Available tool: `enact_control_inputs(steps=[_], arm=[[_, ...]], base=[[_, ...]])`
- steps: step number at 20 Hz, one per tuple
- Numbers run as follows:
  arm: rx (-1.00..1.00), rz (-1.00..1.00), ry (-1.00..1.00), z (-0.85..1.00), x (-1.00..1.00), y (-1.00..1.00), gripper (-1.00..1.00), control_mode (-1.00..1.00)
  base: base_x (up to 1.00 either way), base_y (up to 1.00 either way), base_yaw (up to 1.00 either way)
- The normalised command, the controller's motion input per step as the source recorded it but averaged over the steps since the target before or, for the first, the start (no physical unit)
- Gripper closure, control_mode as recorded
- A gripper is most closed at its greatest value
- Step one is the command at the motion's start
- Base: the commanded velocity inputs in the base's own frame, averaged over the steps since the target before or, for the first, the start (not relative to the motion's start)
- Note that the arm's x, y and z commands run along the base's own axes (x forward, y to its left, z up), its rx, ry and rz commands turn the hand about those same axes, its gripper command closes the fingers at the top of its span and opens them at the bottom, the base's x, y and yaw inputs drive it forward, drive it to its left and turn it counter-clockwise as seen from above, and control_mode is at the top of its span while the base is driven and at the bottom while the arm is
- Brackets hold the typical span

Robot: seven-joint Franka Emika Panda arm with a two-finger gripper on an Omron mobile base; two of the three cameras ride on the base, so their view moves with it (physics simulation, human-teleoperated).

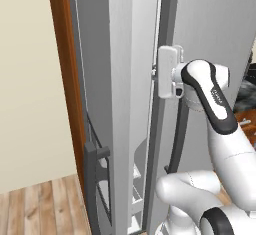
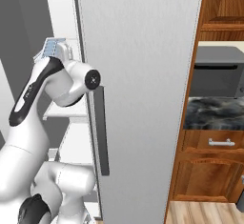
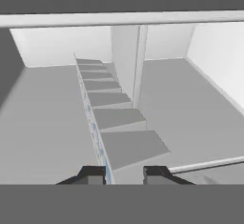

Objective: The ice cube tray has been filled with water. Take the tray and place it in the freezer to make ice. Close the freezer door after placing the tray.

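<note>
Now at the freezer's open front: gripper (image 3: 125,174) clamped on the near end of the one ice cube tray (image 3: 102,104), long axis running straight ahead from the fingers toward the back wall, above a white shelf (image 3: 190,108). Probably moving farther in, lowering and release left, then withdrawal. One freezer door (image 1: 100,129) standing open beside the single arm, not yet closed.
</note>
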Motion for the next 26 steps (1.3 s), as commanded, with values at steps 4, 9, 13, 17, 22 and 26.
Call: enact_control_inputs(steps=[4, 9, 13, 17, 22, 26], arm=[[0.0, -0.07, 0.0, 0.0, 0.29, 0.25, 1.0, -1.0], [0.0, -0.09, 0.04, 0.0, 0.3, 0.17, 1.0, -1.0], [0.0, -0.09, 0.08, 0.0, 0.31, 0.07, 1.0, -1.0], [0.0, -0.08, 0.08, 0.0, 0.29, 0.06, 1.0, -1.0], [0.0, -0.06, 0.06, 0.0, 0.32, 0.1, 1.0, -1.0], [0.0, -0.04, 0.07, 0.0, 0.39, 0.01, 1.0, -1.0]], base=[[0.0, 0.0, 0.0], [0.0, 0.0, 0.0], [0.0, 0.0, 0.0], [0.0, 0.0, 0.0], [0.0, 0.0, 0.0], [0.0, 0.0, 0.0]])
